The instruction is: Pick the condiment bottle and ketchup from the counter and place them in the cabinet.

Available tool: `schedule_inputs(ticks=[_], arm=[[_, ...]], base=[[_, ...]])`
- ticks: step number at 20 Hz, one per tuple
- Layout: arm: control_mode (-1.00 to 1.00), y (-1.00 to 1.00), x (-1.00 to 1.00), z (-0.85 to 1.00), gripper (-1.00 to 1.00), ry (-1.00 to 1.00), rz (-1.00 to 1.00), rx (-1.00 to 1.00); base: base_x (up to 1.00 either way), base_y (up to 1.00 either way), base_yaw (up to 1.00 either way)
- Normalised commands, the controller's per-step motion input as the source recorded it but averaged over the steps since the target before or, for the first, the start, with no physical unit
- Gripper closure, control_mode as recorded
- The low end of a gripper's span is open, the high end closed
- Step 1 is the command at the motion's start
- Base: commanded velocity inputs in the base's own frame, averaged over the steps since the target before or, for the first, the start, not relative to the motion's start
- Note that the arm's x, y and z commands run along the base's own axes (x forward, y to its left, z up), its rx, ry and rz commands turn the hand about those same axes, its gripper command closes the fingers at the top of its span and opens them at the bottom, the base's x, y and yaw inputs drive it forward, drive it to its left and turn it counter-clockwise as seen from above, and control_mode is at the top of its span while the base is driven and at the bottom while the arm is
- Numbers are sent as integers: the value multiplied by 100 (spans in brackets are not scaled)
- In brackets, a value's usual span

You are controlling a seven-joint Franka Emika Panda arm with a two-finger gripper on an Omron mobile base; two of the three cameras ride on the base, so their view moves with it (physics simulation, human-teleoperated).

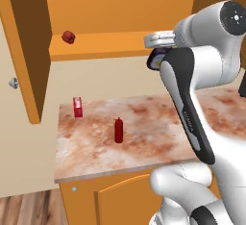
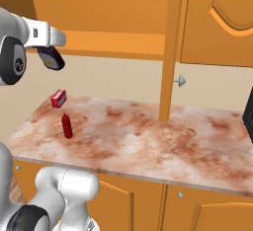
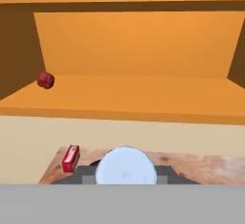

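Observation:
My gripper (image 1: pixel 156 52) is shut on the condiment bottle (image 1: pixel 154 60), a dark bottle with a yellowish label, held up in front of the cabinet shelf (image 1: pixel 105 43). From the right base the bottle (image 2: pixel 52 58) hangs tilted below the hand. In the hand view its round grey cap (image 3: pixel 125 165) sits between my fingertips (image 3: pixel 165 173), facing the open cabinet (image 3: pixel 134 98). The ketchup (image 1: pixel 118 130), a slim red squeeze bottle, stands upright on the counter (image 1: pixel 144 142) below and left of the gripper; the right base view also has the ketchup (image 2: pixel 66 125).
A small red-and-white carton (image 1: pixel 77 107) stands near the counter's back left. A round red object (image 1: pixel 68 37) lies at the left end of the shelf. The open cabinet door (image 1: pixel 21 51) with its metal knob (image 1: pixel 13 82) hangs at the left. A dark appliance (image 2: pixel 248 111) edges the counter's right.

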Motion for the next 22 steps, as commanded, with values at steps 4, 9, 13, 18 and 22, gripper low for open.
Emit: schedule_inputs(ticks=[4, 9, 13, 18, 22], arm=[[-100, 0, 22, 19, 100, 0, 0, 0], [-100, 0, 14, 25, 100, -2, 0, 0], [-100, 0, 4, 31, 100, -4, 0, 0], [-100, 0, 31, 9, 100, 0, 0, 0], [-100, 0, 42, 0, 100, 0, 0, 0]], base=[[0, 0, 0], [0, 0, 0], [0, 0, 0], [0, 0, 0], [0, 0, 0]])
